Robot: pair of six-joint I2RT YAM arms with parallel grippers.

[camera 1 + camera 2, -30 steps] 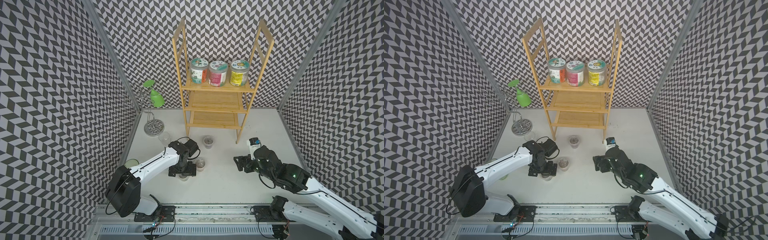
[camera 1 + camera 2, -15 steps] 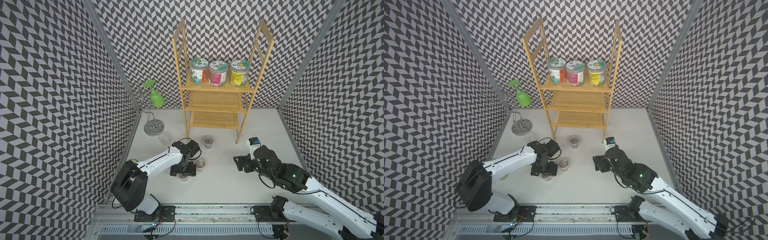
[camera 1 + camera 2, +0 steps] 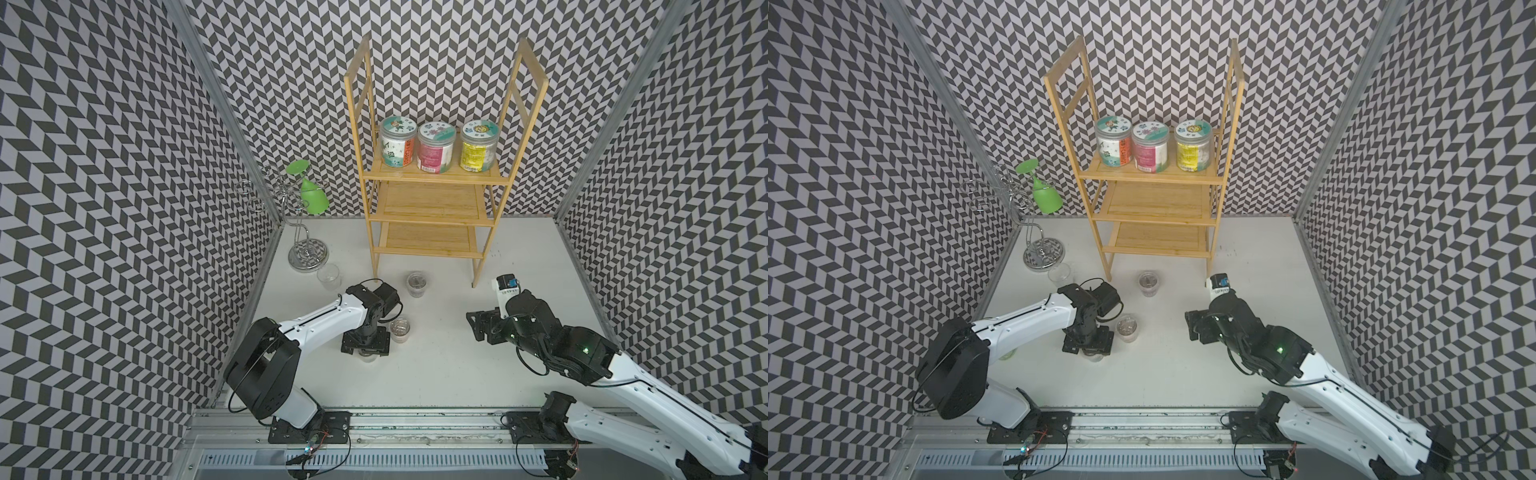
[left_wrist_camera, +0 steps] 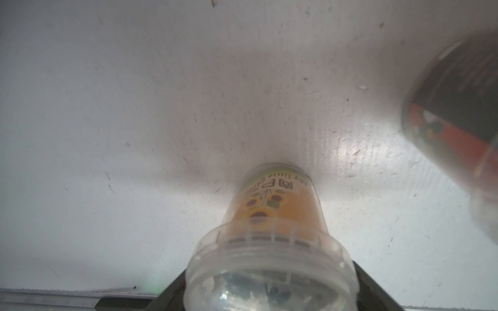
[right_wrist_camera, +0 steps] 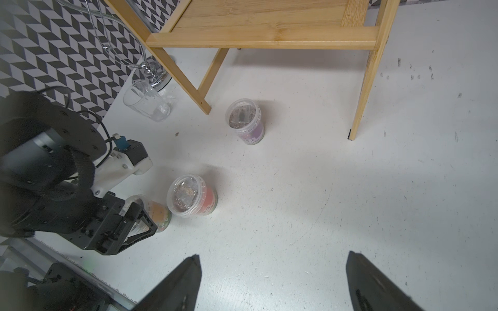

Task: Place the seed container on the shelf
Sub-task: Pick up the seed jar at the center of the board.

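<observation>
One upright seed container (image 4: 272, 215) under the left gripper (image 3: 365, 344)

Orange-labelled, it stands on the table (image 3: 457, 374) at near left, long axis vertical, directly below the tool. The jaws flank its lid, but a firm clamp cannot be confirmed. The left arm (image 3: 320, 324) is nearer; the right gripper (image 5: 272, 257) hangs spread and empty. The bamboo shelf (image 3: 432, 203) lies farther back, to the right. Versus one second earlier, the left arm's shoulder has swung slightly right, while its gripper keeps the same spot.

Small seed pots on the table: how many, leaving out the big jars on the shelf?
3. Purple-labelled pot in front of the shelf; red-labelled pot nearer the arms; orange-labelled pot between the left gripper's jaws. The left arm may hide more.
</observation>
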